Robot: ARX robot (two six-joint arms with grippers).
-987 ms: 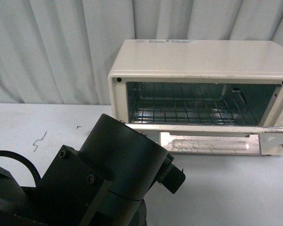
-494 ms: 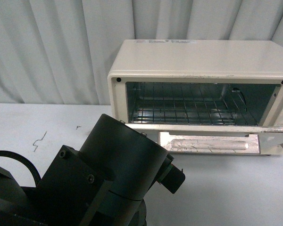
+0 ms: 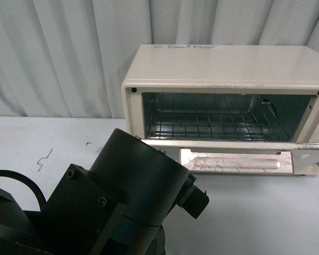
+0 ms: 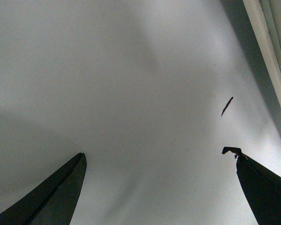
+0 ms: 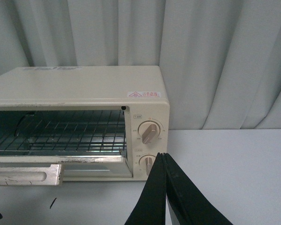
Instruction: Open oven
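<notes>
No shift noted against the 2 earlier front pictures: oven, door and black arm housing at the same places. Backdrop of pale pleated curtain across the full width. White table below it. Standing on that table, close against the curtain and right of centre in the front view: cream oven, front toward the camera. Low in the near left of that view: black arm housing, overlapping the oven's lower left corner. Door dropped forward to near level, metal handle strip glaring. Cavity exposed, wire rack lying flat inside. 2 round knobs on the panel at the oven's right end, 1 above the other. Left gripper spread wide over bare table, nothing between the fingers, clear of the oven. Right gripper pressed together, nothing pinched, facing the knob panel, near but not touching. Small dark mark on the table, well left of the oven.
</notes>
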